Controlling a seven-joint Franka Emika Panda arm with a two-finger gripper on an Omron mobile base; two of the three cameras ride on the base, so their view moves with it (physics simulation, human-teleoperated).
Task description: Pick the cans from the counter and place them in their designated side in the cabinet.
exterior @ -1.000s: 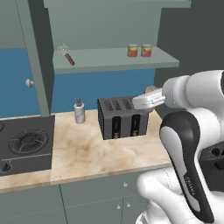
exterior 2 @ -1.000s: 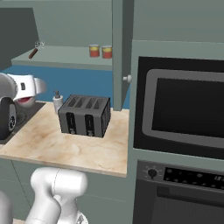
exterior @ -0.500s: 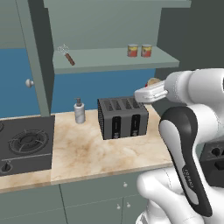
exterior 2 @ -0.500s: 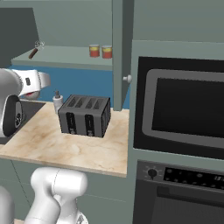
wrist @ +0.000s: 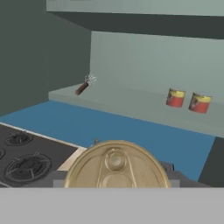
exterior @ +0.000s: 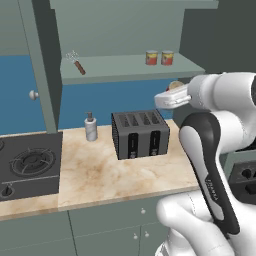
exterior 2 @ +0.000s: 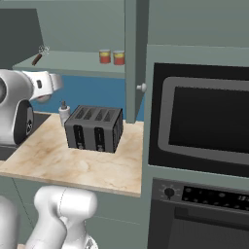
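The jaws appear to pinch a can with a gold lid (wrist: 116, 165), which fills the lower middle of the hand view. The finger tips themselves are hidden behind it, so the grip is a judgement. In the left base view, this held can (exterior: 175, 85) sits at the centre right of the frame, above the toaster (exterior: 140, 134) and a little below the shelf (exterior: 115, 67) of the cabinet. Two other cans, one red (wrist: 175, 98) and one orange-red (wrist: 199, 103), stand close together on the right part of this shelf.

Possible troubles from here:
- The held can is lower than the shelf board. If the arm goes forward without rising first, the can may strike the front edge of the shelf and slip from the jaws.
- If it is set down too near the two standing cans, it may push one over.
- The whisk (exterior: 76, 62) lies in the upper left part of the shelf, so that side has less free room.
- If the can falls, it will land on the toaster or the table (exterior: 100, 175) and could roll off.
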